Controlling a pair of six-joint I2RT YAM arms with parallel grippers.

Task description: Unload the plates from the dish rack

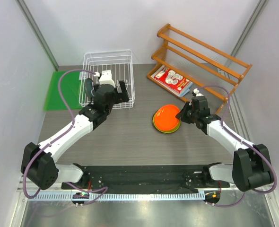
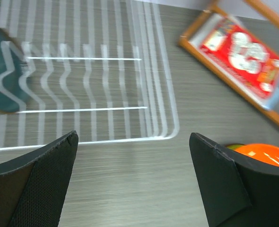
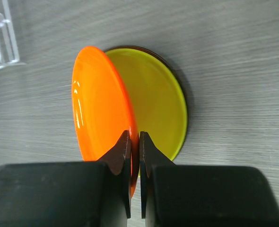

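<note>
The white wire dish rack (image 1: pixel 107 75) stands at the back left, and a blue-grey plate (image 2: pixel 2 71) sits inside it. My left gripper (image 1: pixel 115 92) hovers open by the rack's near right corner (image 2: pixel 170 127), with the rack's wires just beyond its fingers (image 2: pixel 45 179). Right of centre, my right gripper (image 3: pixel 135 139) is shut on the right rim of the orange plate (image 3: pixel 99 109), also seen from above (image 1: pixel 167 116). That plate leans tilted over the lime green plate (image 3: pixel 156 99), which lies flat on the table with a dark rim showing beneath it.
An orange-brown wooden slatted shelf (image 1: pixel 201 59) stands at the back right with a red-and-white packet (image 1: pixel 173 80) on its bottom level. A green mat (image 1: pixel 64 90) lies left of the rack. Grey walls close in both sides.
</note>
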